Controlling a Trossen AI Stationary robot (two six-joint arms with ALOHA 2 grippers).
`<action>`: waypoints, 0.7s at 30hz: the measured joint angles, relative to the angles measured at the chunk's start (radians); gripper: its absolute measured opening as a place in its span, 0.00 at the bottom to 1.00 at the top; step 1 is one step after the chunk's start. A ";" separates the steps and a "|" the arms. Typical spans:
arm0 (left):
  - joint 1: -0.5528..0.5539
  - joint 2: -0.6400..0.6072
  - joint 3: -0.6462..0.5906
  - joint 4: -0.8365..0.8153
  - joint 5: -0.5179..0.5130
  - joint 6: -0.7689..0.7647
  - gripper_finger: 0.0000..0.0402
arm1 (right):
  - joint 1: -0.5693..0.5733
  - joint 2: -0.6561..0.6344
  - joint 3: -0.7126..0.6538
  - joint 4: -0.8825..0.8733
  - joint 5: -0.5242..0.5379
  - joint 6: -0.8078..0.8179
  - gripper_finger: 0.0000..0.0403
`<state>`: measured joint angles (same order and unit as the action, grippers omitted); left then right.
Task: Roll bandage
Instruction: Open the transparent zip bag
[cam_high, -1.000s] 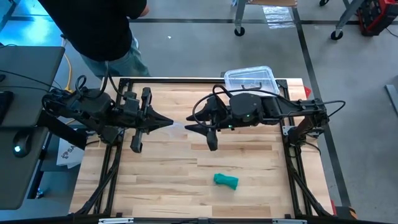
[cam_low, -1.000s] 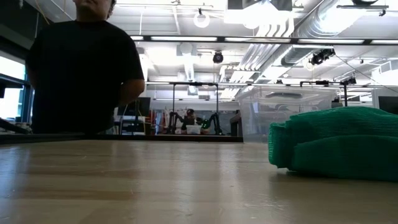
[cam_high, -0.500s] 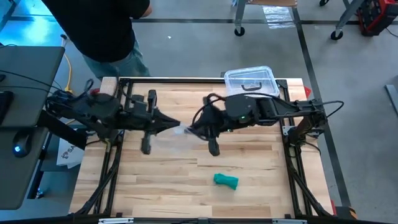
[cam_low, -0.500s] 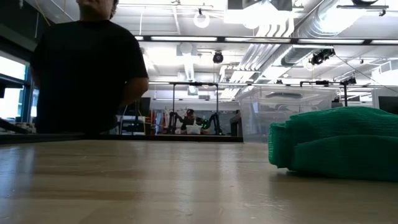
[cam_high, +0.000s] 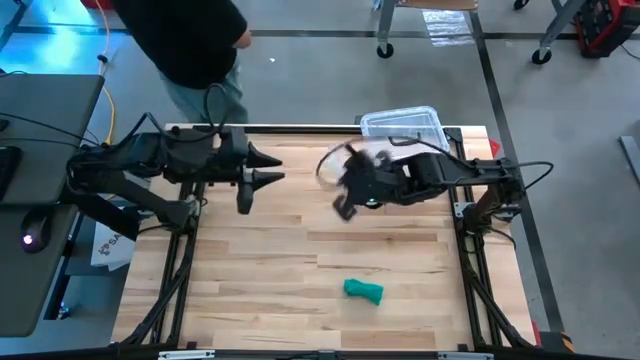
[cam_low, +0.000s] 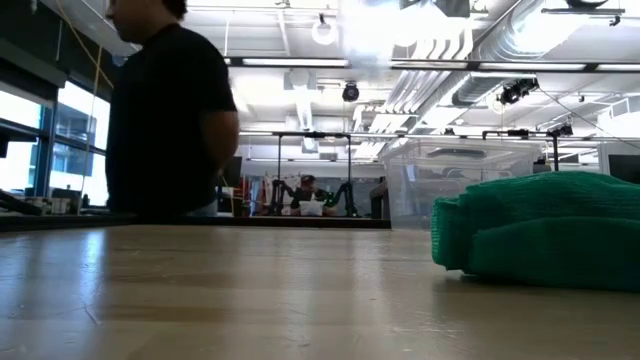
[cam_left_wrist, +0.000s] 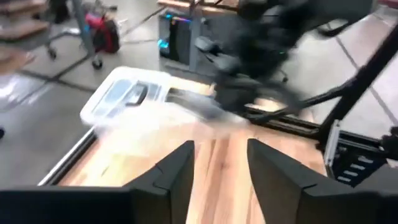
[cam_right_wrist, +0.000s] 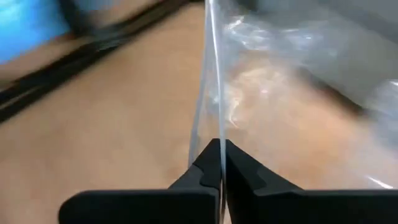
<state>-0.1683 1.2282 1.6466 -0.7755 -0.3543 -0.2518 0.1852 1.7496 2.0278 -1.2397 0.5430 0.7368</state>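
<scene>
bandage (cam_high: 363, 290) rolled, near edge | right end effector (cam_right_wrist: 221, 163) apparently far, pinching plastic bag (cam_right_wrist: 273, 93)

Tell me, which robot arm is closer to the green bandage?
Right. The right gripper is up-table just behind the bandage; the left gripper sits farther off toward the left.

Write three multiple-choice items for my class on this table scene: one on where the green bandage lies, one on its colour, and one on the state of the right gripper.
1. Where is the bandage?
A. On the table's near part, apart from both arms
B. Inside the clear box
C. In the left gripper

2. What colour is it?
A. White
B. Green
C. Red

3. The right gripper is:
A. Wide open
B. Shut on the clear plastic bag
C. Shut on the bandage

Answers: 1 A, the high view shows it alone on bare wood; 2 B, green in both table views; 3 B, its wrist view shows the fingers pinching the bag's edge.
</scene>
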 joint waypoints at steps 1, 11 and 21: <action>0.002 0.001 0.000 -0.005 -0.002 -0.017 0.37 | 0.005 -0.004 0.000 0.062 -0.105 -0.096 0.00; -0.038 0.059 0.000 0.081 -0.011 -0.089 0.33 | 0.003 -0.007 0.000 0.163 0.088 0.098 0.00; -0.036 0.079 -0.209 0.551 -0.093 0.128 0.33 | 0.003 -0.007 0.000 0.504 0.142 0.044 0.00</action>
<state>-0.2040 1.3069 1.4380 -0.2245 -0.4475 -0.1241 0.1883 1.7428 2.0281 -0.7358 0.6849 0.7811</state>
